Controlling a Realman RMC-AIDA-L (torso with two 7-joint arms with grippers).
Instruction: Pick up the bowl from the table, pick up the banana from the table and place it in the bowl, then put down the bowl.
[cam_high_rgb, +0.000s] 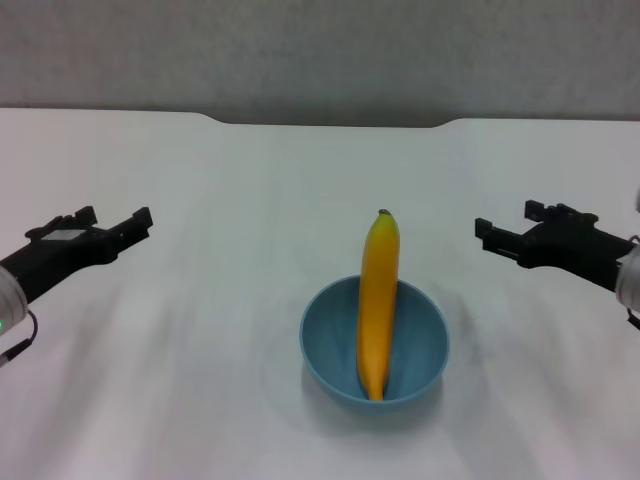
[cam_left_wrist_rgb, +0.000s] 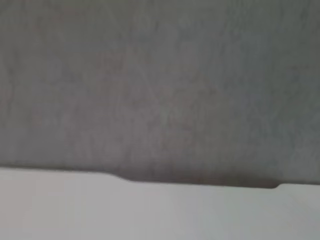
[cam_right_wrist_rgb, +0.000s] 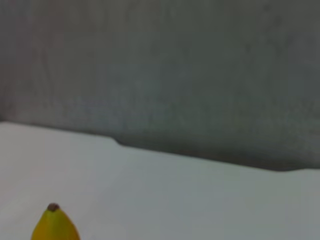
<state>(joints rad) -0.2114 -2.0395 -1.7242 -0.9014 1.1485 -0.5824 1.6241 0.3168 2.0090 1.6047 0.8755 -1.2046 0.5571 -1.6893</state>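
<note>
The light-blue bowl (cam_high_rgb: 420, 352) stands on the white table (cam_high_rgb: 200, 330) at the near centre. The yellow banana (cam_high_rgb: 378, 300) lies in it, one end at the bowl's bottom, the dark stem tip sticking out over the far rim. The banana's tip also shows in the right wrist view (cam_right_wrist_rgb: 55, 225). My left gripper (cam_high_rgb: 118, 214) hovers open and empty at the left, well away from the bowl. My right gripper (cam_high_rgb: 506, 218) hovers open and empty at the right, also apart from the bowl.
The table's far edge has a shallow notch (cam_high_rgb: 330, 122), also seen in the left wrist view (cam_left_wrist_rgb: 200, 184). A grey wall (cam_high_rgb: 320, 50) lies behind it. Bare tabletop surrounds the bowl on both sides.
</note>
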